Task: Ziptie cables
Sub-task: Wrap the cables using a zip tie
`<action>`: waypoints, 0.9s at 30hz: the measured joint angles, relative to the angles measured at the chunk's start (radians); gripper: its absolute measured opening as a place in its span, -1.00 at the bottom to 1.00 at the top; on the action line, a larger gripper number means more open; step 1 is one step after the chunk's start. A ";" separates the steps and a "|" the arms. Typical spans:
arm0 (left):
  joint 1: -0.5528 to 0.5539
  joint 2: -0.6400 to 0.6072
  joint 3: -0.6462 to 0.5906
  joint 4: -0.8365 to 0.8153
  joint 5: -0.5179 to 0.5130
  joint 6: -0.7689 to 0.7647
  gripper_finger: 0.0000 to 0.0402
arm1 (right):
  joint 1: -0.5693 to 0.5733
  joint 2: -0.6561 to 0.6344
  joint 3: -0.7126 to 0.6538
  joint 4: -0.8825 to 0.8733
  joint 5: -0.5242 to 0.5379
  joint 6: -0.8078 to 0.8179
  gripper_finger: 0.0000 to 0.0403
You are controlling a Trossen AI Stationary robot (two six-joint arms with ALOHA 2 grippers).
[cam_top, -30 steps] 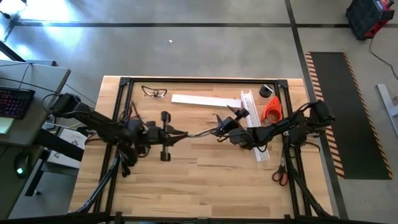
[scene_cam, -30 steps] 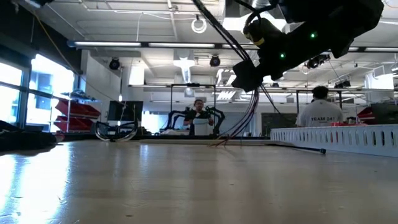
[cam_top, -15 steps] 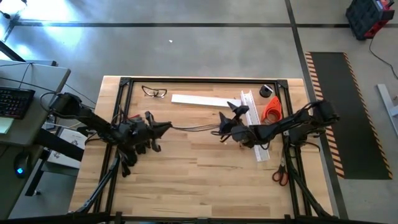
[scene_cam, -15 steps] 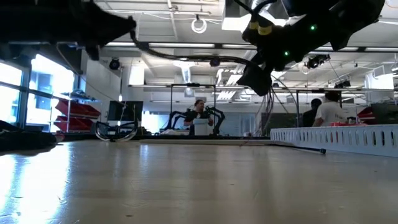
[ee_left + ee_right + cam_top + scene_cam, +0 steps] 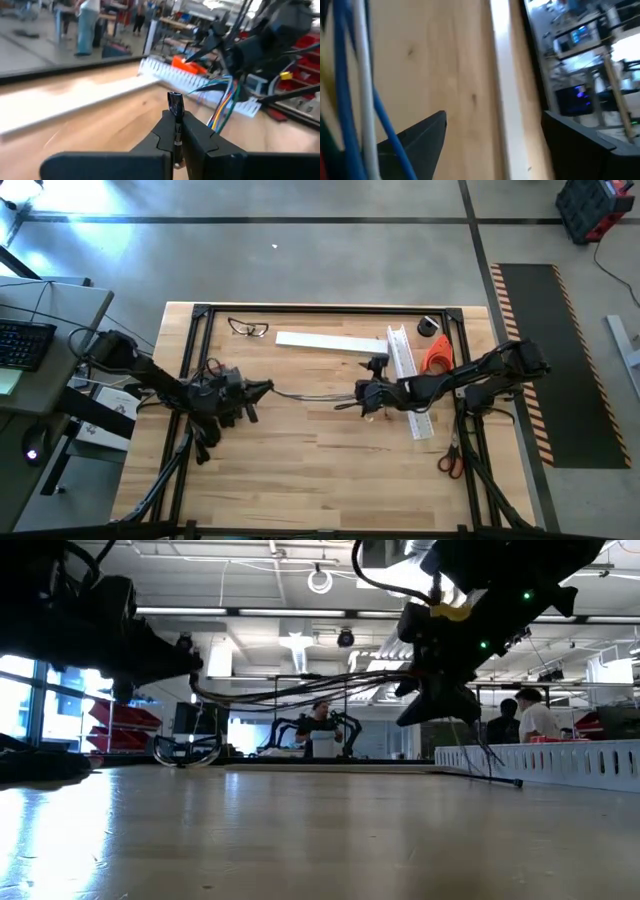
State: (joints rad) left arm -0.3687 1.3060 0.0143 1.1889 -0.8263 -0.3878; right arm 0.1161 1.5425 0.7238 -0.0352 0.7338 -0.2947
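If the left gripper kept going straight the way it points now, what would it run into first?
Most likely the right gripper. The left gripper points across the table at it, with the cables strung between them above the table. Heights look alike in the low view, but depth is uncertain.

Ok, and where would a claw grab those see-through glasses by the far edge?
Probably at the nose bridge, the narrow middle between the two lenses of the safety glasses, coming straight down from above. They lie low on the table with the black frame rail close behind, so a sideways approach looks cramped.
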 joint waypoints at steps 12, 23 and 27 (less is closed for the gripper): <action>-0.085 0.172 0.000 -0.074 -0.247 -0.234 -1.00 | -0.078 0.000 0.000 -0.013 -0.185 0.001 0.53; -0.082 0.344 0.065 -0.235 -0.240 -0.473 -0.68 | -0.176 0.000 0.000 -0.069 -0.187 -0.097 0.53; -0.082 0.379 0.067 -0.244 -0.235 -0.524 -0.47 | -0.202 0.000 0.008 -0.144 -0.180 -0.149 0.53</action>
State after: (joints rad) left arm -0.4511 1.6847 0.0815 0.9451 -1.0614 -0.9123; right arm -0.0858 1.5429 0.7318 -0.1788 0.5538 -0.4442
